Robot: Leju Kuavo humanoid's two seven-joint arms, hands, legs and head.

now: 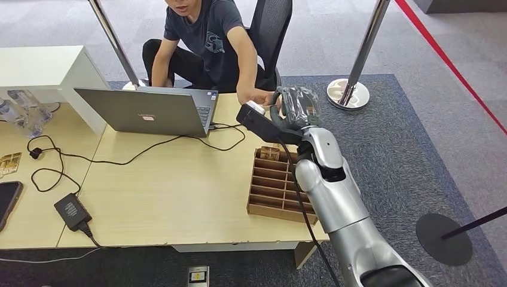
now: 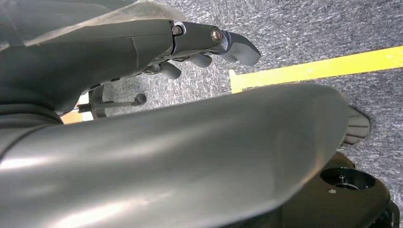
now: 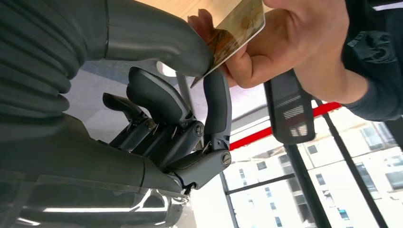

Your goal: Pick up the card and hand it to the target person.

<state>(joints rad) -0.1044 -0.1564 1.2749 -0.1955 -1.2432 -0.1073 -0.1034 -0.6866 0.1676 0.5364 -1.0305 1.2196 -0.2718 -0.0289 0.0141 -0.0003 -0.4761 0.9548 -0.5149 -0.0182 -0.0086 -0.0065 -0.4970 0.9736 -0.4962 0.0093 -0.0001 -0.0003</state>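
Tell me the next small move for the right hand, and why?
Probably let go: ease the right hand open. In the right wrist view the card is pinched between its thumb and a finger, and the person's hand already grips the card's other end, so holding on seems needless.

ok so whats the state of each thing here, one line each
card: pinched by the right hand and gripped by the person's hand too
left hand: hanging over the carpet, holding nothing, fingers nearly straight
laptop: open on the table
wooden organizer: flat on the table, slots mostly bare
phone: lying flat, screen dark
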